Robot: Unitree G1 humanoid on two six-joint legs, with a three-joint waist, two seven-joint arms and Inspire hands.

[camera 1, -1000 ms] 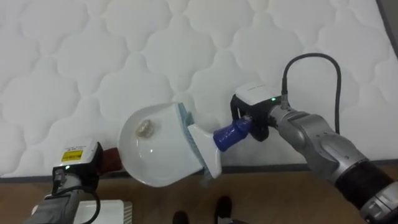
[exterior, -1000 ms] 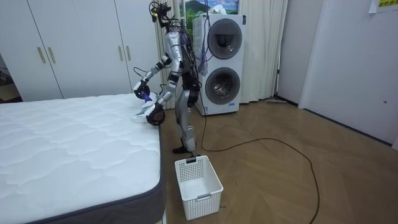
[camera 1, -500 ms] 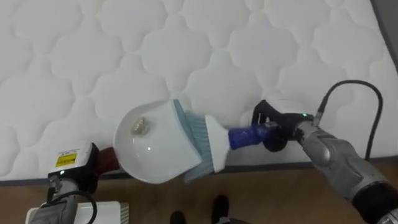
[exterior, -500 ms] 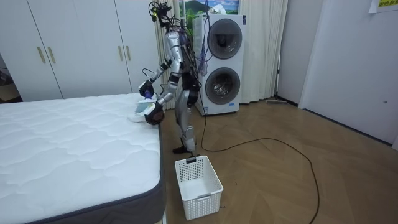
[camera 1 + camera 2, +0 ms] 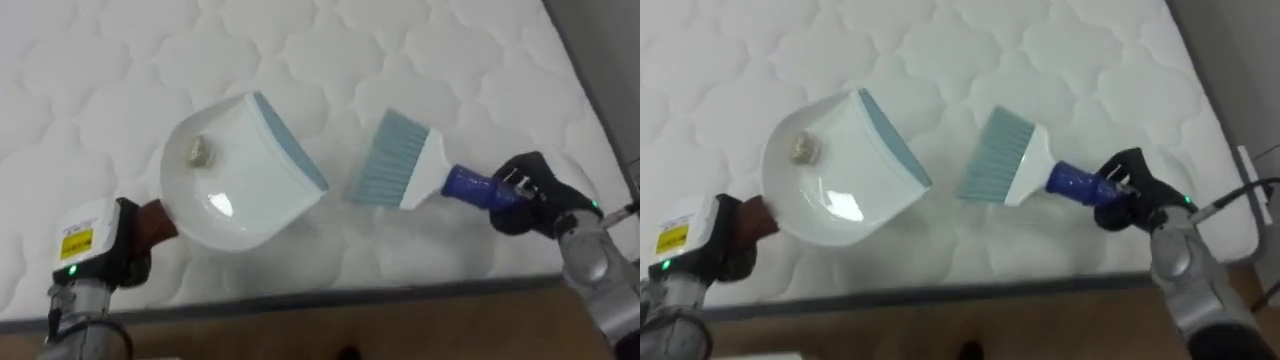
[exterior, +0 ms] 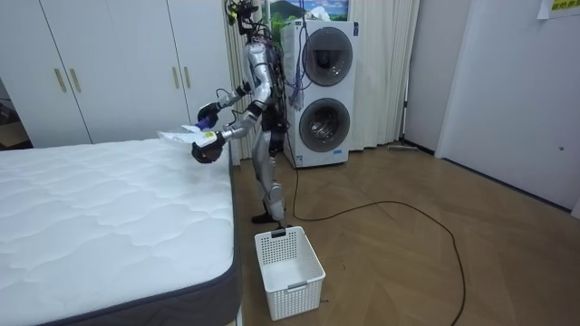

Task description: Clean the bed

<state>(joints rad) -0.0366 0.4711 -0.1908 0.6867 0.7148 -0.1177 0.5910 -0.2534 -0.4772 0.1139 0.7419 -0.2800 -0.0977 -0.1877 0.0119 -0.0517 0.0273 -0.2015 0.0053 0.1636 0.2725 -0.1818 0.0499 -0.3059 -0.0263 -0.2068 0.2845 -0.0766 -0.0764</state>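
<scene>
Left hand [image 5: 125,250] clenched on dustpan [image 5: 235,180] handle, crumb [image 5: 198,151] inside. Right hand [image 5: 530,195] grips brush [image 5: 395,165] - bristles face the dustpan mouth, apart - near mattress [image 5: 450,60] edge.

Your robot's left hand [image 5: 128,262] is black, and the white box housing behind it carries a yellow label with dark print and a small green light (a second green light glows at the other wrist). The right hand [image 5: 528,192] is black too, set on a rounded silver-grey forearm with a thin dark cable arching off beside it. In the room view you see a slim silver-grey trunk and legs, dark feet, dark wires bunched about the head and back, and a dark cable trailing over the floor.
</scene>
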